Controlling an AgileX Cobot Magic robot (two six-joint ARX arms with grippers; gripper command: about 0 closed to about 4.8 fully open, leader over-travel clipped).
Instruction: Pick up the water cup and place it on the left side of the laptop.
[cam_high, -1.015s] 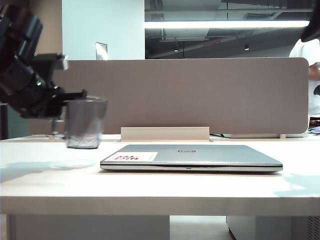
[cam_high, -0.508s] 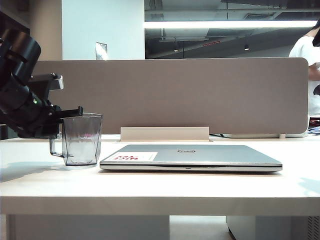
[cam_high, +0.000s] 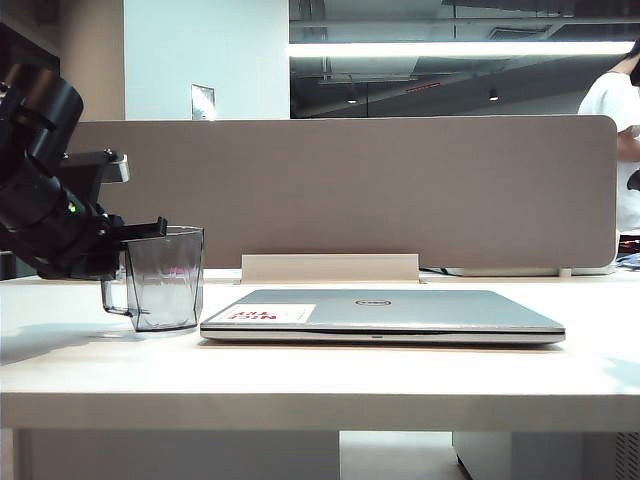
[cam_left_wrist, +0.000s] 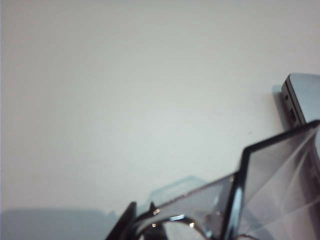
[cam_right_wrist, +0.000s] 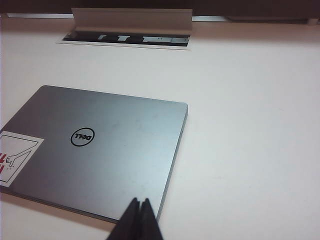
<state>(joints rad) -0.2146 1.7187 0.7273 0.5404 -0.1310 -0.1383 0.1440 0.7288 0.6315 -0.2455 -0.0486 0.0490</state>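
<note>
- Left gripper (cam_high: 150, 229) clamped on water cup (cam_high: 163, 279) rim; cup upright on table (cam_high: 320, 375), just left of laptop (cam_high: 385, 313).
- Right gripper (cam_right_wrist: 137, 220) fingers pressed together, empty, held high in front of laptop.

Pale cream surface (cam_high: 400, 370), tall taupe partition panel (cam_high: 400, 190) behind it, person in white shirt (cam_high: 622, 130), perhaps standing, beyond.

The left arm (cam_high: 45, 200) is glossy black with a small green light and a silver-grey bracket.
</note>
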